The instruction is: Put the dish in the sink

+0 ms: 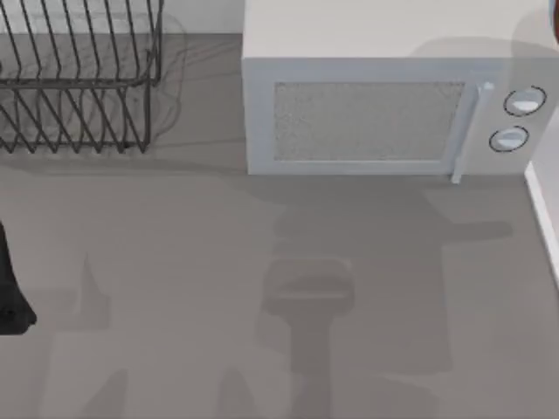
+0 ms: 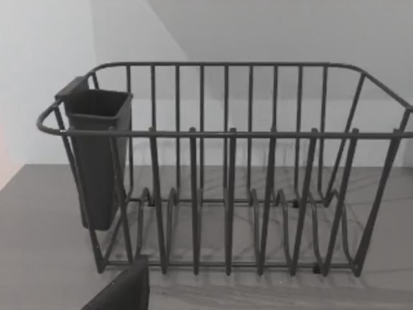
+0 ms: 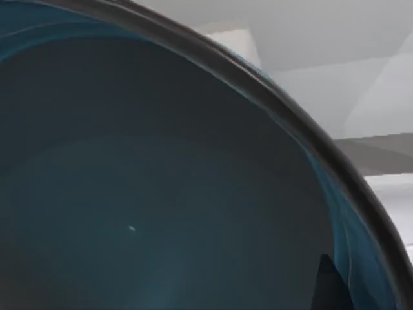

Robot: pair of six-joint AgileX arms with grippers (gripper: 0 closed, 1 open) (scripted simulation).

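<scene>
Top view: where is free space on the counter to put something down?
The counter is bare in front of the microwave and the wire dish rack, across to the left gripper at the left edge. The back row is crowded.

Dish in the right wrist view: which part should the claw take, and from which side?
Probably the rim: the dish is shallow and its glossy inside curves smoothly, with nothing to pinch. Come over the edge, pinching the thin wall inside and out. Its underside is hidden.
</scene>
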